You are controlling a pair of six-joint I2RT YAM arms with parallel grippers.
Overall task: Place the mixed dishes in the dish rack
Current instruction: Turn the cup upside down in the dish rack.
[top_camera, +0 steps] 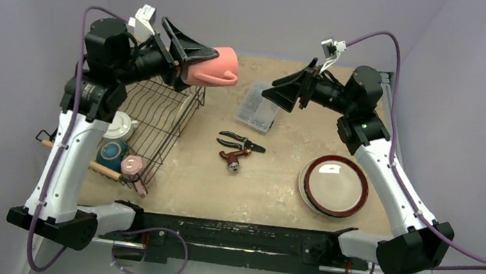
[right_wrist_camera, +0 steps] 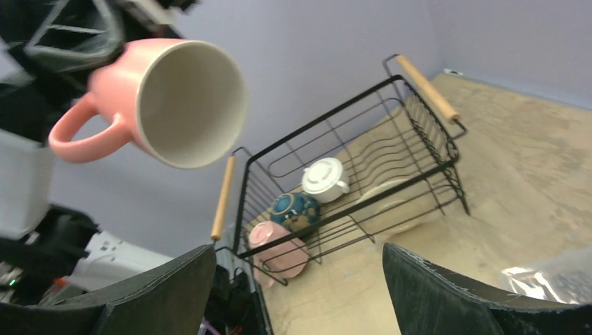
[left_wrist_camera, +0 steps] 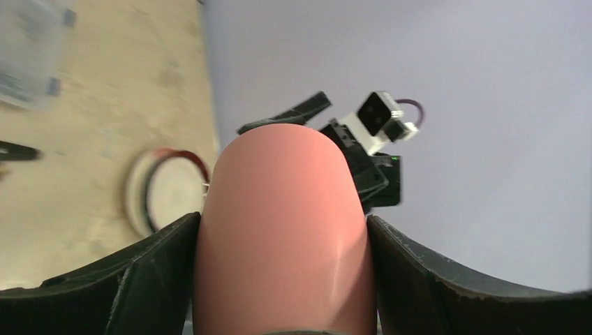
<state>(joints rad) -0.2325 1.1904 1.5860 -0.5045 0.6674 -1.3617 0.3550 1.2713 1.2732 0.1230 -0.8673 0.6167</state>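
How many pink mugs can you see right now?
2. One pink mug is held aloft in the left tool; the second mug lies inside the dish rack. Others may be hidden.

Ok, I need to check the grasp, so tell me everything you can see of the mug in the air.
The mug is salmon-pink glazed ceramic, cream inside, with one loop handle. It lies on its side in the air, mouth towards the right gripper, by the far right corner of the rack. The left gripper is shut on its body, a black finger on each side; nothing else touches it.
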